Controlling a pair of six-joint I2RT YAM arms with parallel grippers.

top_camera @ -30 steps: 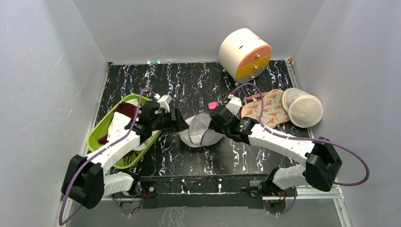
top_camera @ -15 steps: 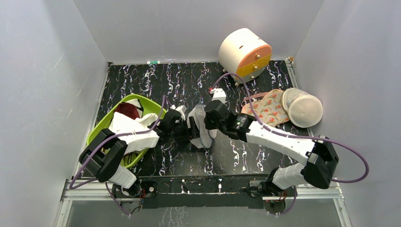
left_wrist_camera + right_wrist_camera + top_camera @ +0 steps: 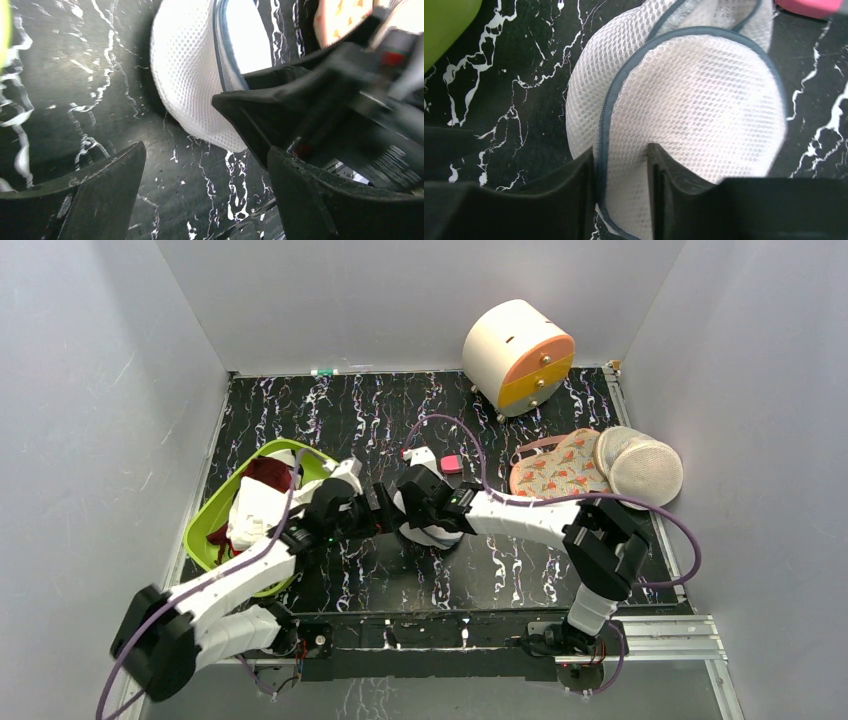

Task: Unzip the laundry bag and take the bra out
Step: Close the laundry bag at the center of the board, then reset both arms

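The laundry bag (image 3: 437, 538) is a white mesh clamshell with a blue-grey zip line and lies mid-table. My right gripper (image 3: 424, 523) is partly open at its rim. In the right wrist view the fingers (image 3: 620, 152) stand apart over the mesh (image 3: 704, 100) right beside the zip. My left gripper (image 3: 386, 517) is open just left of the bag. In the left wrist view its jaws (image 3: 205, 150) stand wide apart over bare table, with the bag (image 3: 190, 75) ahead. The small pink-red block (image 3: 450, 463) lies on the table behind the bag, and its edge shows in the right wrist view (image 3: 809, 6).
A green basket (image 3: 215, 518) at left holds white cloth and a dark maroon garment (image 3: 268, 472). An orange floral fabric piece (image 3: 555, 468) and a domed white mesh bag (image 3: 645, 470) lie at right. A white-and-orange drum (image 3: 517, 355) stands at the back.
The bag went from lying spread open to folded together and shifted slightly left. My right arm swung left with it. My left gripper stayed beside the bag's left edge.
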